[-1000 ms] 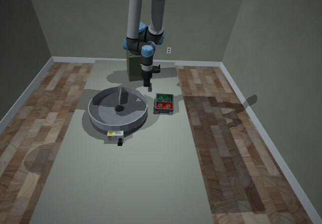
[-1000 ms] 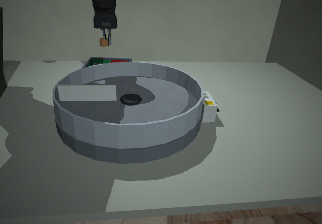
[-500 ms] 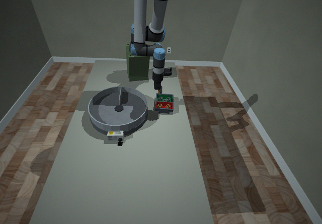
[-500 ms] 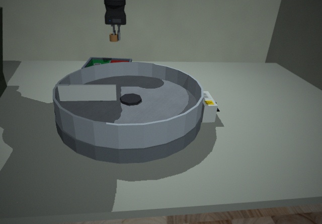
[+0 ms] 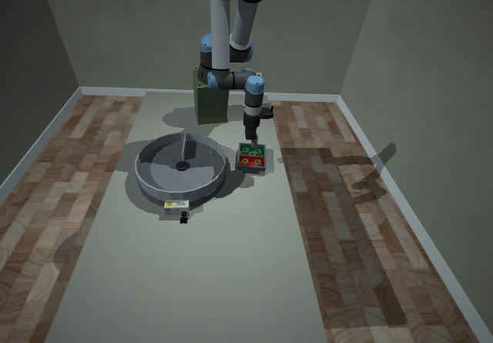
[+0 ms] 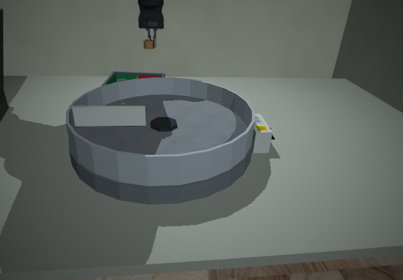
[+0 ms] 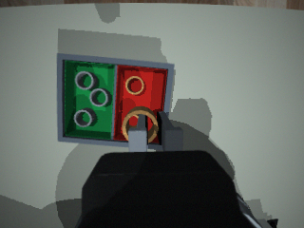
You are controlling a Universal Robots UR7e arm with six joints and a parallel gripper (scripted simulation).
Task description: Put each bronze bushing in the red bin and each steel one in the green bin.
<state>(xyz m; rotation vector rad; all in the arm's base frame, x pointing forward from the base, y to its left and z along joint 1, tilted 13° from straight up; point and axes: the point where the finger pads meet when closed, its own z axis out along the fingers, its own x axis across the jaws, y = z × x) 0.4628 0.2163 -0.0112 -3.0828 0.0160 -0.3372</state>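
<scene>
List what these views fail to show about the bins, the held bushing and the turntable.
- Bin contents: in the exterior view the turntable wall hides all but the back edge of the red bin and green bin.
- Bronze bushing: in the wrist view the fingers cover its lower part.
- Height of the gripper above the bins: not judgeable from the top view.

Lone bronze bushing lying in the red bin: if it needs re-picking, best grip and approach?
Come straight down. The bronze bushing stands on end with its bore up, so put one finger in the bore and one outside, pinching the wall. That is how the end effector holds the carried bushing now. Pinch the wall facing the middle of the red bin, probably clearest of its walls.
</scene>
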